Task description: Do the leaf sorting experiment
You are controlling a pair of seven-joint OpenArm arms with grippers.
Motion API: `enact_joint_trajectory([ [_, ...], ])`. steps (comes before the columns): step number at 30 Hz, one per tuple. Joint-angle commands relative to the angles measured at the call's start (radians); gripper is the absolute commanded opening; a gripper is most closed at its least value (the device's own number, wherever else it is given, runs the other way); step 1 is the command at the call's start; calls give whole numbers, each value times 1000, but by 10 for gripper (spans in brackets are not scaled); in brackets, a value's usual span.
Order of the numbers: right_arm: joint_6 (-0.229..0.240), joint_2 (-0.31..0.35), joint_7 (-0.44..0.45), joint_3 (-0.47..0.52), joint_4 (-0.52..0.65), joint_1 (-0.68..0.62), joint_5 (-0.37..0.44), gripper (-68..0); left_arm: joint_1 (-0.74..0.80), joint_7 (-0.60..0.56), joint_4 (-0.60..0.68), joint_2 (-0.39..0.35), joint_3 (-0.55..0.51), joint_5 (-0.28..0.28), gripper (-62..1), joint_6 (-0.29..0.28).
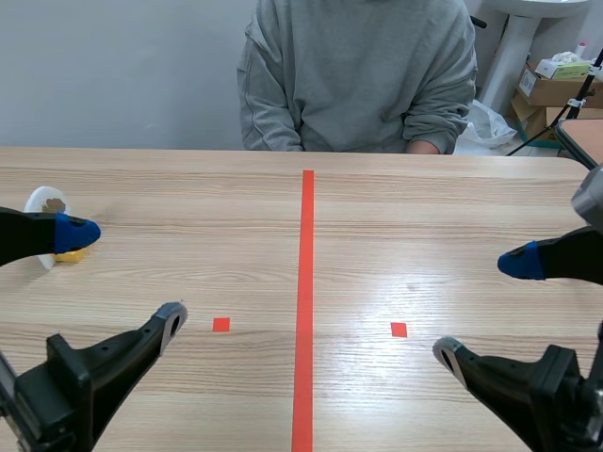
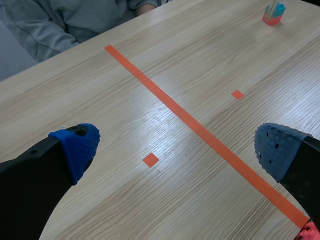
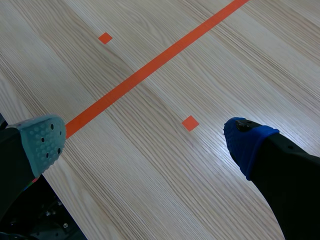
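My left claw [image 2: 175, 150] and right claw [image 3: 145, 145] are both hanging wide open over the bench [image 1: 405, 235], pads spread apart, gripping nothing.

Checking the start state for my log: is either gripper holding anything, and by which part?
Nothing is held. The left gripper and the right gripper both stand open over the table.

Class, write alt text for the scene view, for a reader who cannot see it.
The left gripper and right gripper, fingers open, hang low over a wooden table split by an orange-red tape line. A person in a grey sweatshirt sits across it; a white dish lies by the left one.
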Motion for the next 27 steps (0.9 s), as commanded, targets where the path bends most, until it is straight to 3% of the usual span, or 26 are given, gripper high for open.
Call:
enact_joint_trajectory([
  [1,8,13,11,20,-9,8,12,-8,3,-19,-16,-4,-4,-7,14,-2],
  [6,8,13,11,20,-18,8,27,-8,3,-21,-33,-4,-3,-37,14,-26],
  [27,8,13,11,20,-18,8,27,-8,2,-21,-33,-3,-3,-37,14,-24],
])
